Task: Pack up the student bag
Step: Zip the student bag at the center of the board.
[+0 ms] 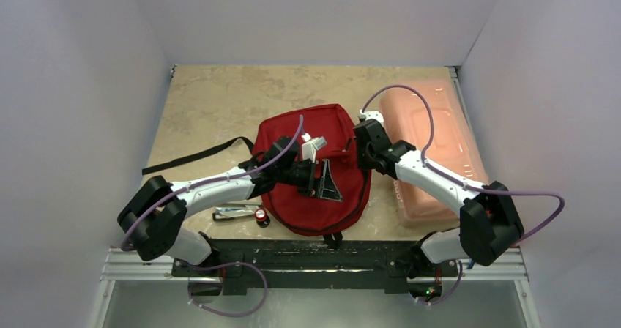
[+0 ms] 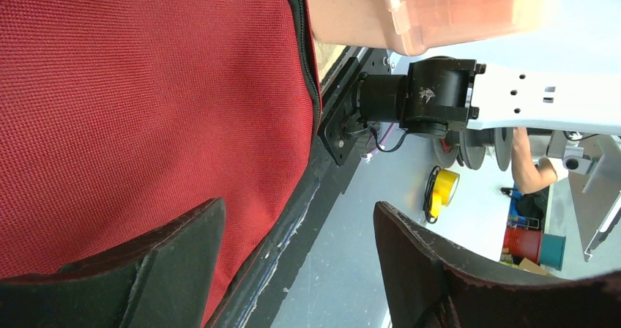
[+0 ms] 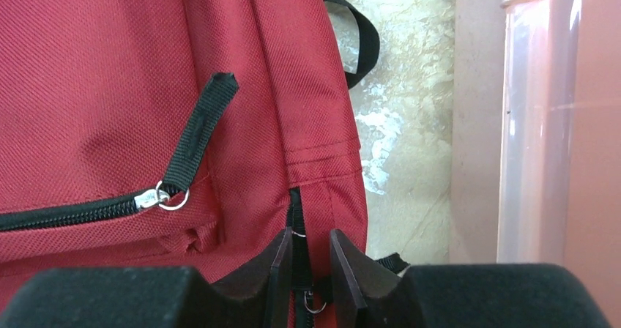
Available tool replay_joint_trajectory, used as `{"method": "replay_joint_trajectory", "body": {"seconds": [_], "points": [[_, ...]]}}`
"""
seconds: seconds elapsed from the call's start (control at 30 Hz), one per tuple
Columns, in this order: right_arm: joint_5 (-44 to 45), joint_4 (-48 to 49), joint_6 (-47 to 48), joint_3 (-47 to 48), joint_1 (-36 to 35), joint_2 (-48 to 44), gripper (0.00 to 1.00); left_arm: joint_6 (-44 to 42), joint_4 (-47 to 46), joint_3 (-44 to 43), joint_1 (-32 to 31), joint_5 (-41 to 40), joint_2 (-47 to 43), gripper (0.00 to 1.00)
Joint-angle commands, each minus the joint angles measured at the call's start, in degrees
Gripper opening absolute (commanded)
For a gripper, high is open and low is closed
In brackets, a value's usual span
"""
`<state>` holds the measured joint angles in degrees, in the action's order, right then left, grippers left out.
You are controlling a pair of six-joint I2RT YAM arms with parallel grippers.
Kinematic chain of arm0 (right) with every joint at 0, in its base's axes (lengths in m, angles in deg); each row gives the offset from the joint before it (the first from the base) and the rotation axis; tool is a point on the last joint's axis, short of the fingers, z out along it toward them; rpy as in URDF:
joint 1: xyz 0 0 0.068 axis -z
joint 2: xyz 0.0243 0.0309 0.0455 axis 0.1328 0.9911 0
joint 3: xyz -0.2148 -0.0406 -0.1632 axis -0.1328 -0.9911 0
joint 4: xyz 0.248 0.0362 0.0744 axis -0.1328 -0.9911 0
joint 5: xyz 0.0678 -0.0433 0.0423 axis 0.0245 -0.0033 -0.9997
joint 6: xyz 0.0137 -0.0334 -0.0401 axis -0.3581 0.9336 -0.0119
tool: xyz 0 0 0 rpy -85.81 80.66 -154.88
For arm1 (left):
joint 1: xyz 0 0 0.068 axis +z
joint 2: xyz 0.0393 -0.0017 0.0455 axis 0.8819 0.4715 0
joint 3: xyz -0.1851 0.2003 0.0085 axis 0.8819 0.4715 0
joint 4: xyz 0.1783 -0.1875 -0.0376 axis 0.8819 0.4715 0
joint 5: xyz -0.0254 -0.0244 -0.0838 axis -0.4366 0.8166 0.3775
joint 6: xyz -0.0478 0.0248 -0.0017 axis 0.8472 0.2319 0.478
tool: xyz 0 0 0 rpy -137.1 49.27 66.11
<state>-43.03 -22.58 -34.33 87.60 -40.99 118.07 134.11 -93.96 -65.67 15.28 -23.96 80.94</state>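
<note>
The student bag [image 1: 311, 189], a dark red backpack, lies flat at the table's middle. My left gripper [image 1: 322, 178] hovers over its front with the jaws wide apart and empty. In the left wrist view the gripper [image 2: 300, 269] has the bag's red fabric [image 2: 146, 108] to its left. My right gripper [image 1: 357, 151] is at the bag's right edge. In the right wrist view the gripper [image 3: 310, 251] has its jaws a narrow gap apart, straddling the black main zipper [image 3: 295, 211] and its ring. They clamp nothing that I can see. The front pocket zipper pull [image 3: 194, 134] lies to the left.
A pale pink translucent box [image 1: 436, 148] lies right of the bag, close to my right arm. A silvery item [image 1: 233, 212] and a small red and black round item [image 1: 261, 217] lie near the front edge, left of the bag. A black strap [image 1: 194, 157] trails left.
</note>
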Motion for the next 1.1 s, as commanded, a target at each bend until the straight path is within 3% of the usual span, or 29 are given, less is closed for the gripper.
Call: {"method": "replay_joint_trajectory", "body": {"seconds": [0.0,0.23,0.33,0.53,0.6,0.7,0.9,1.07], "points": [[3.1,-2.9,0.8,2.5,-1.4,-1.1,0.28,0.8,-4.1,0.5,-0.2,0.4,-0.3,0.73],[3.2,-2.8,1.4,2.5,-2.5,-1.3,0.00,0.8,-4.3,0.2,-0.2,0.4,0.5,0.73],[4.8,-3.9,0.5,3.3,-2.6,-1.1,0.00,0.9,-4.3,0.7,-0.2,0.0,1.4,0.73],[17.9,-15.6,-10.4,7.7,-2.5,-0.1,0.00,2.5,-7.3,4.0,-0.2,-0.8,3.5,0.73],[15.9,-14.9,-9.9,7.5,-2.6,-1.1,0.00,3.1,-8.4,5.0,-0.2,-0.6,3.6,0.73],[5.6,-6.9,-5.7,5.9,-2.5,-4.0,0.00,2.6,-7.6,5.1,-0.2,-0.6,1.9,0.73],[-5.0,3.2,-6.0,7.1,-2.2,-6.3,0.44,-3.4,3.4,-0.3,0.2,-2.6,-5.2,0.74],[-10.9,6.7,-9.0,9.9,1.2,-3.4,0.60,-8.7,14.5,-4.8,3.5,-3.6,-11.4,0.75]]}}
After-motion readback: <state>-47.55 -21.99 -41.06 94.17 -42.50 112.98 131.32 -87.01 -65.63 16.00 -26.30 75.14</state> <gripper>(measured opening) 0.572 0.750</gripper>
